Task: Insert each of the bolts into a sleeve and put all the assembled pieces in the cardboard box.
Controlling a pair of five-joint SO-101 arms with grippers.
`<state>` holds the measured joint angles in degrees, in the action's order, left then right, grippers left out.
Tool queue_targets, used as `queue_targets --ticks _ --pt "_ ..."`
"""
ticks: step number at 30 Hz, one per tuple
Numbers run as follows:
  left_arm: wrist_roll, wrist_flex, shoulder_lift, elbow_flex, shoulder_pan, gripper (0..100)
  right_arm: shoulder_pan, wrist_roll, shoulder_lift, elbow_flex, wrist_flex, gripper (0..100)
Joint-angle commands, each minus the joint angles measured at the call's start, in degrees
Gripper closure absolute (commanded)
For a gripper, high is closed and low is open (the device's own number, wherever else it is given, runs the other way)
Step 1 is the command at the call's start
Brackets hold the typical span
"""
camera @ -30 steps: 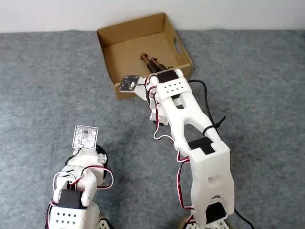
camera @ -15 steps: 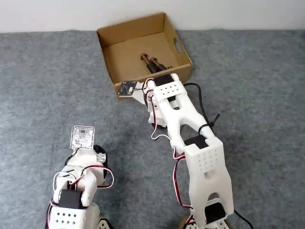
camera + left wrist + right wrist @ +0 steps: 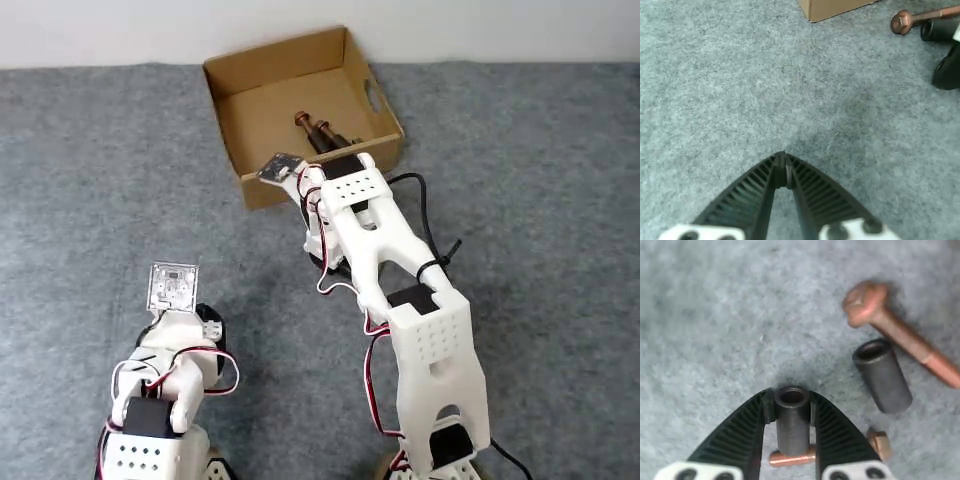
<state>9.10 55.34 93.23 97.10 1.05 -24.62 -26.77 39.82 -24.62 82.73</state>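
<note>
Right wrist view: the right gripper (image 3: 792,401) has its black ribbed fingers (image 3: 837,440) closed narrowly on a short dark cylindrical metal sleeve (image 3: 792,432), gripped by its sides with its open bore facing the camera. Just beneath it, a copper-coloured bolt (image 3: 789,458) lies crosswise on the grey carpet (image 3: 710,315); contact between the two cannot be told. Near them lies a second dark sleeve (image 3: 883,376), and just beside that a second copper bolt (image 3: 905,342) with a hexagonal head.

The left gripper (image 3: 781,164) has its fingers pressed together on nothing, above bare carpet.

From the high view, the right arm (image 3: 385,245) stretches to the near wall of the open brown cardboard box (image 3: 235,75), which holds assembled bolt-and-sleeve pieces (image 3: 318,132). The left arm (image 3: 170,370) sits folded, well apart from the box.
</note>
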Motion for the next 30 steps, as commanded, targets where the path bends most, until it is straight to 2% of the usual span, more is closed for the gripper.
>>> queue_targets --ticks 1,6,8,15,27,30 --pt "0.5 -1.6 -0.3 -0.3 -0.3 99 -1.1 6.5 -3.6 -0.9 1.0 98.4" --pt "0.6 -1.6 -0.3 -0.3 -0.3 99 -1.4 8.5 -3.6 -0.9 5.1 84.6" --pt "0.6 -1.6 -0.3 -0.3 -0.3 99 -1.4 8.5 -3.6 -0.9 6.3 82.7" --pt "0.6 -1.6 -0.3 -0.3 -0.3 99 -1.4 8.8 -3.6 -0.9 10.1 88.9" --pt "0.6 -1.6 -0.3 -0.3 -0.3 99 -1.5 9.0 2.3 -0.9 8.0 92.4" --pt "0.6 -1.6 -0.3 -0.3 -0.3 99 -2.1 9.1 2.2 -0.9 7.2 99.1"
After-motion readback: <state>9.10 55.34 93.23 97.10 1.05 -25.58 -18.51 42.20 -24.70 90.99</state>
